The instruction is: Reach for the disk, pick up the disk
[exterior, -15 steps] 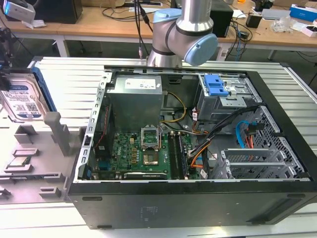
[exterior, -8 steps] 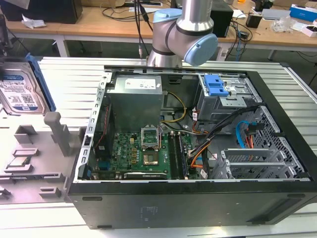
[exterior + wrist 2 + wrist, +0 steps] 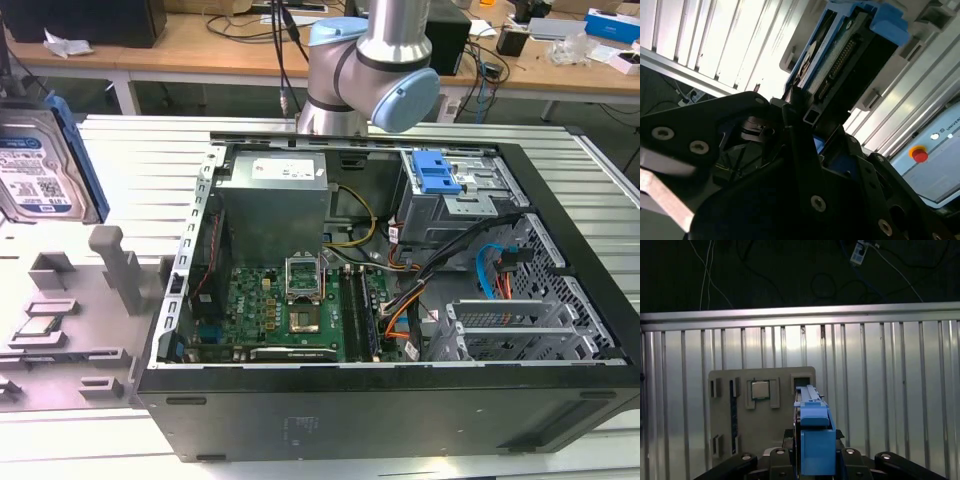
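- Gripping the disk (image 3: pixel 815 440) across its two broad sides, my fingers (image 3: pixel 796 125) were closed on it. In the first wrist view the gripper (image 3: pixel 815 462) sat centred on its near end.
- The disk was held up in the air with its far end clear of the slot on the border of the grey fixture plate (image 3: pixel 772 435), near the processor chip (image 3: pixel 760 389) seated there.
- In the exterior view the disk (image 3: pixel 40 165) was at that view's left, well apart from the open computer case (image 3: pixel 400 300).
- I could see that its far end was clear of the slot.
- I judged the lift had needed to run straight along the disk's own length, without twist, so the blue caddy would not bind.
- I judged an even, firm squeeze mattered most, since a slanted hold could let the smooth metal slip, and the connector end (image 3: pixel 840 57) needed no contact.
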Available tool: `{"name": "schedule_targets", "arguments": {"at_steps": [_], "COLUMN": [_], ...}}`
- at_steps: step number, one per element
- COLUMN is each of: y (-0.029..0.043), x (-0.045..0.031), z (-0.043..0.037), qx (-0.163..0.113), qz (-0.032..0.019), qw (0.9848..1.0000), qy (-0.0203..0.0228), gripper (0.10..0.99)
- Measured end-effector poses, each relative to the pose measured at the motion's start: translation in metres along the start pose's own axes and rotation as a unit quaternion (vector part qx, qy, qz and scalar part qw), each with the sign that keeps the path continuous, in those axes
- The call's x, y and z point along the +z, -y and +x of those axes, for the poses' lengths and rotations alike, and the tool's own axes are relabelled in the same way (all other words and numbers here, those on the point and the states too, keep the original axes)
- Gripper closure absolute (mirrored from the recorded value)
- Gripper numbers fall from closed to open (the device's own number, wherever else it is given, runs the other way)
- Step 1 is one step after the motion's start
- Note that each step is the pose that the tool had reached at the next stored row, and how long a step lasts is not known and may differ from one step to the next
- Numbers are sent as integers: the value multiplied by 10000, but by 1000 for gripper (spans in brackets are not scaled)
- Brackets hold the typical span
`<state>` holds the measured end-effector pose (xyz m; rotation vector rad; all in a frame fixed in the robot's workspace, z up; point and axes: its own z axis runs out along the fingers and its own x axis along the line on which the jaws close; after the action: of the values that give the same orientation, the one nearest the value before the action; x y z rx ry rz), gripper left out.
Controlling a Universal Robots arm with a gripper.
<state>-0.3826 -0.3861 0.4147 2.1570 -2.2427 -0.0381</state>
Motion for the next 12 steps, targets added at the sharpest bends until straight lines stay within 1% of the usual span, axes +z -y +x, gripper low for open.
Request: {"name": "schedule_targets", "arguments": {"at_steps": [7,12], "y": [1,1], "x": [-209,-302], "z": [0,0], "qx": [0,0], "qz": [0,1], "qw": [10000,10000], "qy": [0,0], "gripper": [718,718]}}
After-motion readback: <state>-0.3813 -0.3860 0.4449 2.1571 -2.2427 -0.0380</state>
